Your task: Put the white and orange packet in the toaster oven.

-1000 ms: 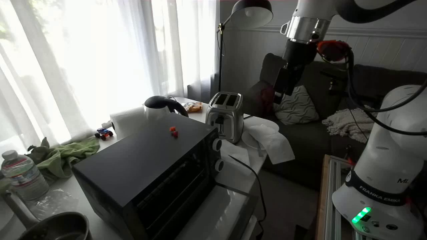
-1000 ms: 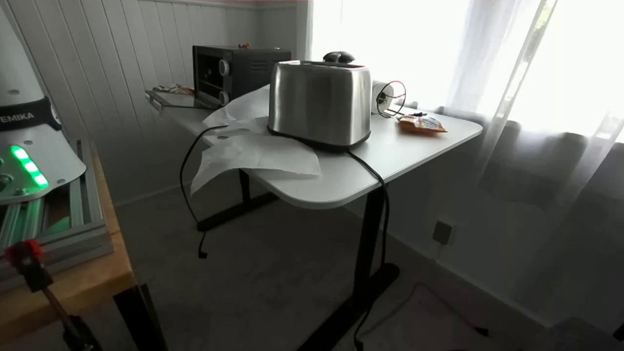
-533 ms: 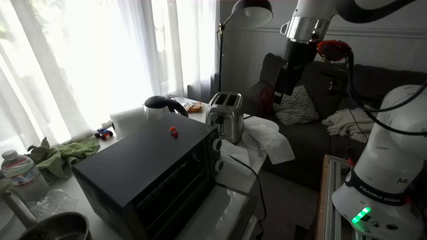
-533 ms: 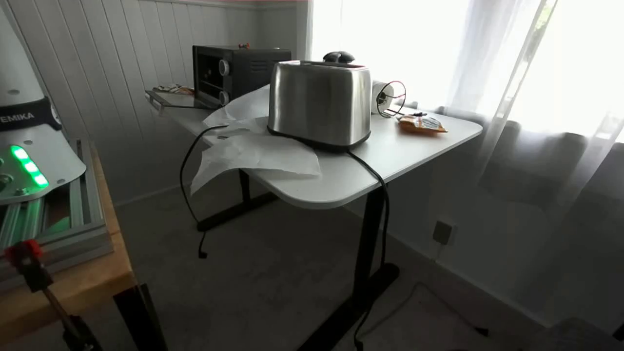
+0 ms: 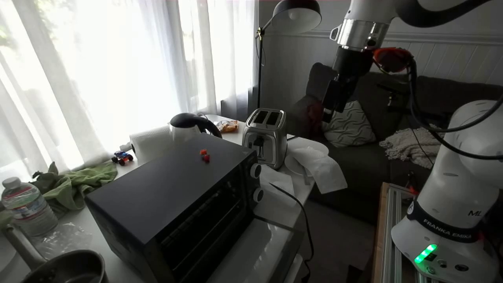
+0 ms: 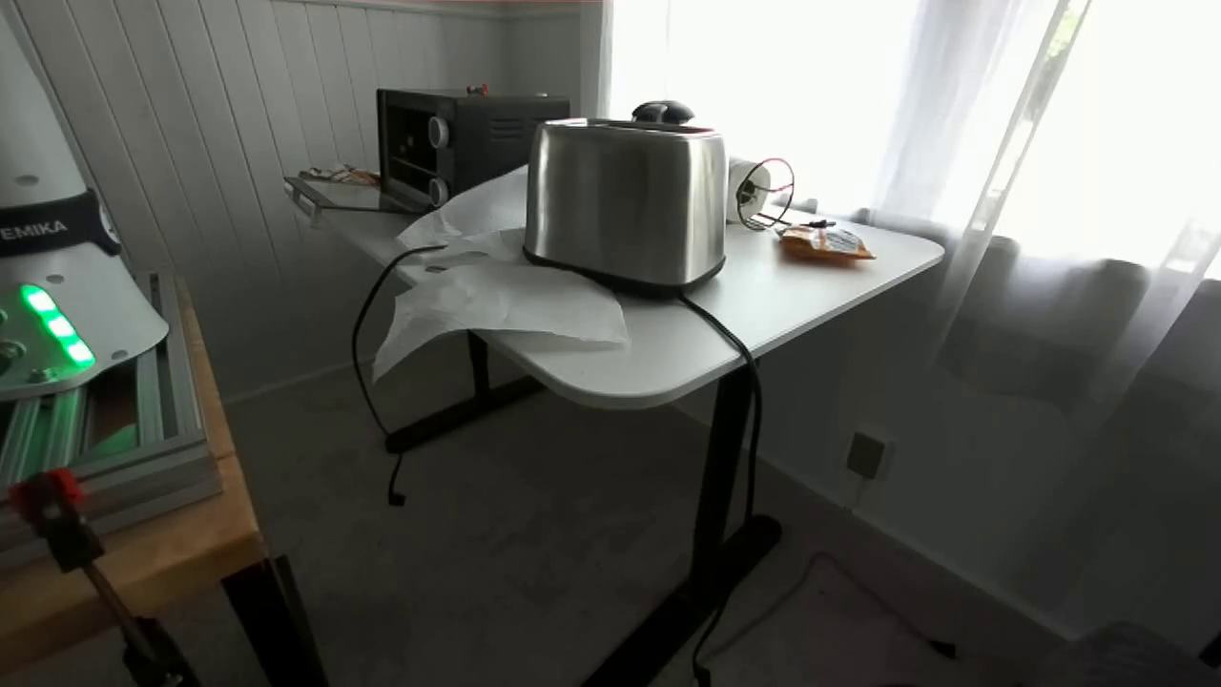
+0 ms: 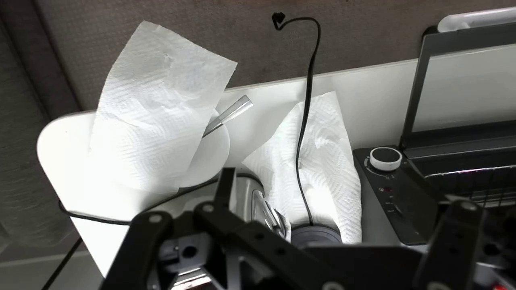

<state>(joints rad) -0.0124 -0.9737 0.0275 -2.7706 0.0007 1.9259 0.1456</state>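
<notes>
The white and orange packet [image 5: 228, 126] lies on the far end of the white table, beyond the silver toaster. It also shows in an exterior view [image 6: 825, 244], near the table edge by the window. It is out of view in the wrist view. The black toaster oven [image 5: 169, 188] stands with its door lowered and its dark inside exposed. It also shows in an exterior view [image 6: 510, 138], and its control panel is in the wrist view [image 7: 389, 193]. My gripper [image 5: 333, 110] hangs high above the table, with its fingers [image 7: 318, 171] spread wide and nothing between them.
The silver toaster [image 5: 265, 137] stands between oven and packet. A kettle [image 5: 188, 125] and paper towel roll [image 5: 153, 143] stand behind the oven. Small red pieces [image 5: 204, 155] lie on its top. Another white-orange item [image 6: 343, 175] shows at the oven door. A cord [image 7: 308, 88] crosses the table edge.
</notes>
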